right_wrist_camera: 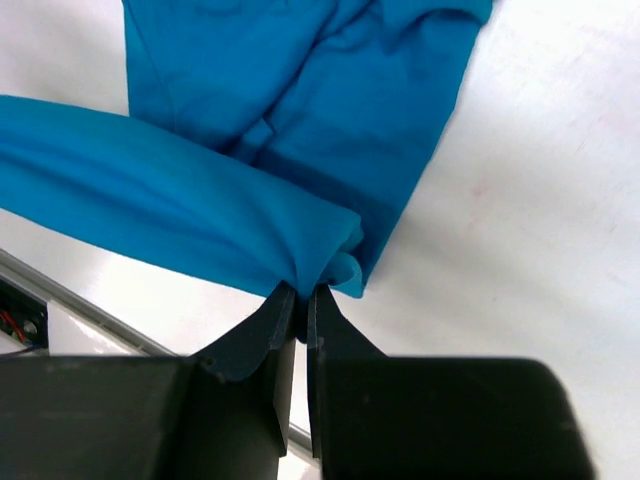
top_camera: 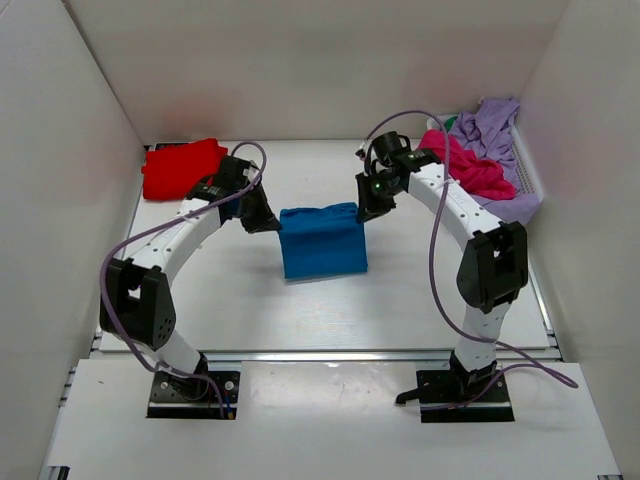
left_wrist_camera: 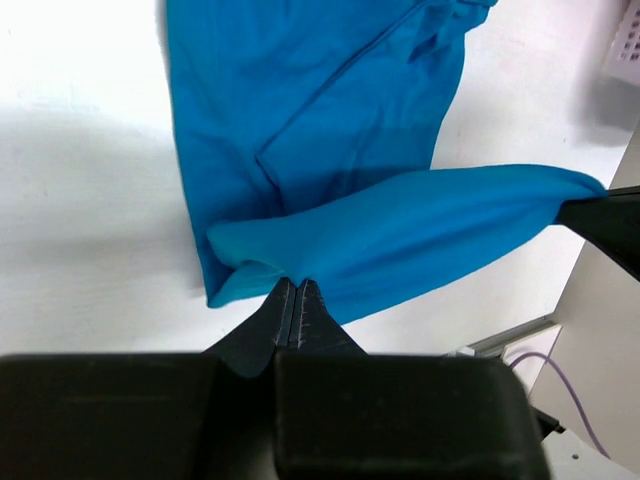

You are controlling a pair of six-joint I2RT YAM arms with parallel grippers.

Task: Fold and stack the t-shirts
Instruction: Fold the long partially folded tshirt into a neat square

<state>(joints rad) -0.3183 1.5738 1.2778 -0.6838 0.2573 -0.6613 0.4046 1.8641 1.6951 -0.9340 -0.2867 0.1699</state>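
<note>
The bright blue t-shirt (top_camera: pixel 322 240) lies partly folded at the table's middle, its near edge lifted and stretched between both grippers. My left gripper (top_camera: pixel 266 221) is shut on its near left corner; the left wrist view shows the blue cloth (left_wrist_camera: pixel 400 230) pinched at my left gripper (left_wrist_camera: pixel 298 283). My right gripper (top_camera: pixel 366 208) is shut on the near right corner; the blue cloth (right_wrist_camera: pixel 200 200) is bunched at my right gripper (right_wrist_camera: pixel 303 290) in its own view. A red t-shirt (top_camera: pixel 180 167) lies folded at the far left. Magenta (top_camera: pixel 470 165) and lilac (top_camera: pixel 495 130) t-shirts lie heaped at the far right.
A white slatted basket (top_camera: pixel 528 170) holds the heaped shirts at the far right corner. White walls (top_camera: pixel 60 180) close in the table on the left, back and right. A metal rail (top_camera: pixel 330 354) runs along the table's near edge.
</note>
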